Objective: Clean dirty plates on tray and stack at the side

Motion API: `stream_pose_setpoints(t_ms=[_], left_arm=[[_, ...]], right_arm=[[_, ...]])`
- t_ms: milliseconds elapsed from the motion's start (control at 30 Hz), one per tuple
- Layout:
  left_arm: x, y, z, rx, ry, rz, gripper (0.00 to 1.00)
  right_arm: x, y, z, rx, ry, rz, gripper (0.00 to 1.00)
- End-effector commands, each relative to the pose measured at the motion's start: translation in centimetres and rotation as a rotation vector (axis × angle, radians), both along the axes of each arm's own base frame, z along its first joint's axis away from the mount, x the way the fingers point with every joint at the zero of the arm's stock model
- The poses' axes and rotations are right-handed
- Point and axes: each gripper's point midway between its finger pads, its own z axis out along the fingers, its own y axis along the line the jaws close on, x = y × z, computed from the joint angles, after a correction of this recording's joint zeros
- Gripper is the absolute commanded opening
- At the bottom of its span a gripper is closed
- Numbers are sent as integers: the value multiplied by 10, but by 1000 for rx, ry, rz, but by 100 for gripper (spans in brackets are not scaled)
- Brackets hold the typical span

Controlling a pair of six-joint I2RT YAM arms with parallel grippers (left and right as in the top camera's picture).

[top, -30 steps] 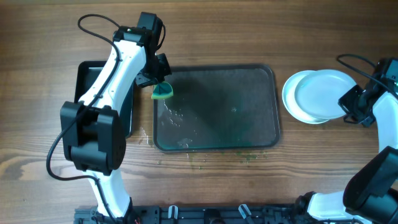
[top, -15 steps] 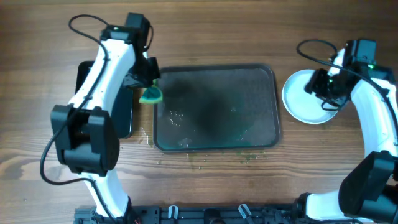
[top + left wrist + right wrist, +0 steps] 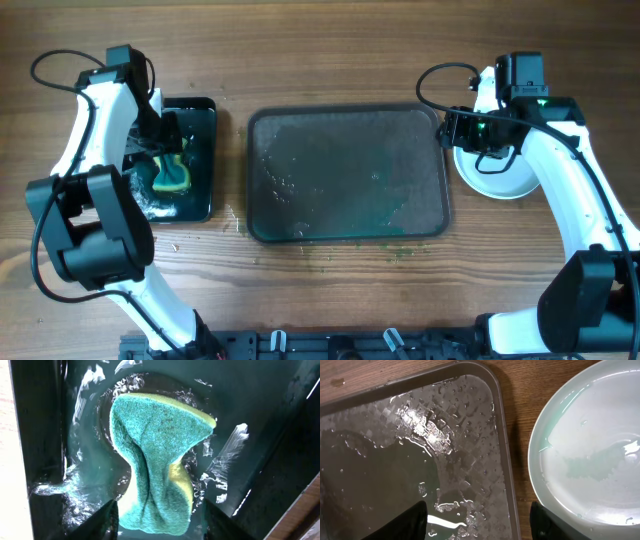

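The dark grey tray lies mid-table, wet and faintly green, with no plate on it; its right end shows in the right wrist view. White plates sit stacked on the wood right of it, the top one wet with a pale green film. My right gripper hangs open over the gap between tray rim and plates, holding nothing. My left gripper is open over the small black tray. A green-and-yellow sponge lies loose in the water between its fingers.
The small glossy black tray at the left holds shallow water. Droplets and green specks dot the wood in front of the grey tray. Cables loop behind both arms at the far edge.
The left arm swung left from the grey tray's corner to the black tray and let go of the sponge. The right arm crossed to the plates' left side and opened.
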Motion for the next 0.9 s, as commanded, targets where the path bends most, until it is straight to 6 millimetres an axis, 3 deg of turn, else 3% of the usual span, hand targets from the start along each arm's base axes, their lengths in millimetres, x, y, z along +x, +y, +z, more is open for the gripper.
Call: stream_pose_setpoints(t_ms=[0,33,67,100,167,200,367,433,567,733,800,867], left_arm=[[-1,2,11,11,-10,2,85],[0,2,21,11,-20,22,88],[2,-1,36,-7,-43,29,100],[7,-3,64,-17,-100,62,100],[5,-4,96,-14,-176,125,100],[4,-4,107,-10,-207,124,100],[4,-4,109,-9,-213,124,100],[4,-4,109,-9,-213,124,100],[4,-4,109,-9,-213,124,100],[4,-4,109,-9,-213,124,100],[4,-4,109,-9,-213,125,100],[4,-4,109,-9,-213,125,100]], right_arm=[[3,-1,12,-13,-33,13,68],[2,-1,18,-13,-46,13,75],[0,-1,31,-15,-69,12,99],[-3,-1,49,-16,-100,13,100],[-16,-1,90,-16,-181,12,100],[-32,-1,115,-16,-234,12,100],[-100,-1,201,-12,-511,6,100],[-117,-2,219,-12,-588,3,100],[-131,-3,231,-26,-648,10,100],[-132,-14,214,-126,-614,20,100],[-127,-14,221,-184,-801,70,100],[-126,-13,209,-187,-973,62,100]])
